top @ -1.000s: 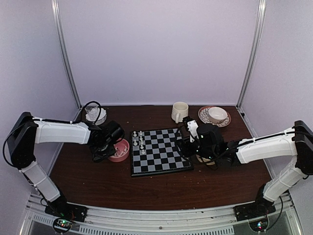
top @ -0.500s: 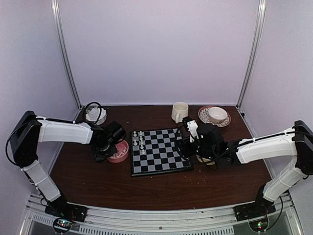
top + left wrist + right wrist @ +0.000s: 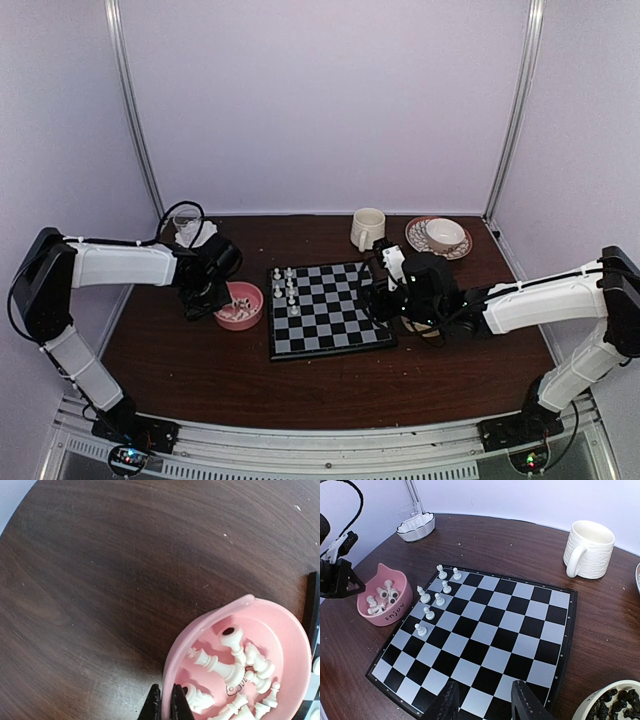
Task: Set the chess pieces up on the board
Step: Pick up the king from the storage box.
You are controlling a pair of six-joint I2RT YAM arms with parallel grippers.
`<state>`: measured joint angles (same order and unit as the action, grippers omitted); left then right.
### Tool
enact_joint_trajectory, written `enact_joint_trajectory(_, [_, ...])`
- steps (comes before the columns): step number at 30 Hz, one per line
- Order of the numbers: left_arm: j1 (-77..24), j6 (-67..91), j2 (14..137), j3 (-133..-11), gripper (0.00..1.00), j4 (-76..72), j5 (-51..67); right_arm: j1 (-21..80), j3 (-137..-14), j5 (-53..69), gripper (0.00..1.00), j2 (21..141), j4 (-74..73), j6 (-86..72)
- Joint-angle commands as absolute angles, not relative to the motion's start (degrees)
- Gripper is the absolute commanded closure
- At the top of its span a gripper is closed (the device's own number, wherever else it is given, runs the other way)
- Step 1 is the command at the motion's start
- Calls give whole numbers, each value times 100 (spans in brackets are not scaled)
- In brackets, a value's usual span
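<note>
Left gripper (image 3: 207, 297), seen from overhead, sits at the 9 o'clock rim of the pink bowl (image 3: 241, 306). The board (image 3: 330, 318) lies at 3 o'clock from it, just past the bowl. Right gripper (image 3: 382, 298) hangs over the board's 3 o'clock edge. The table (image 3: 200, 370) is dark brown wood, closed in by pale lilac walls (image 3: 320, 100), with a mug (image 3: 368, 228) at 12 o'clock beyond the board

From the left wrist, the fingers (image 3: 154, 706) are pressed together on the bowl's pink rim, pinching it and no figure. The white pieces (image 3: 220, 665) lie heaped on their sides in the hollow at 2 o'clock from the fingertips. The largest has its long axis running from 10 to 4 o'clock. This arm is plainly the nearer one to them, so a pick would likely mean letting go of the rim and reaching inward

From the right wrist, the jaws stand apart over the board's near edge with nothing between them. Seven white figures stand upright towards 10 o'clock, in the board's far-left corner. The black pieces (image 3: 615, 700) fill a pale bowl at 4 o'clock
</note>
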<state>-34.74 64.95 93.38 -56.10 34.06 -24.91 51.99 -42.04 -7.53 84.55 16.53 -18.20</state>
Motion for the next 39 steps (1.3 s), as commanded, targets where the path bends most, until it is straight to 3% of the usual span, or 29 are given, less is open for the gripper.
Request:
enact_joint_trajectory(1, [-3325,5049,9138,-5639,100,3937,-2739,5176,-4166,-725,62,8420,1790,-1793])
enact_joint_trajectory(8, [-2833,3426,8741,-5250,100,3468,-1633,5176,-4183,-672,62,8457,1811,-1777])
enact_joint_trajectory(18, [-2635,2786,9174,-5447,98,3179,-843,5177,-4184,-647,62,8455,1819,-1774])
enact_joint_trajectory(26, [-2610,2592,9360,-5789,74,3370,-1111,5177,-4175,-645,62,8424,1818,-1754])
enact_joint_trajectory(34, [-2818,2861,7938,-5566,43,3657,-1066,5177,-4188,-635,62,8438,1816,-1740])
enact_joint_trajectory(39, [-3112,3304,7072,-5336,43,3543,-1000,5172,-4201,-627,62,8456,1813,-1745])
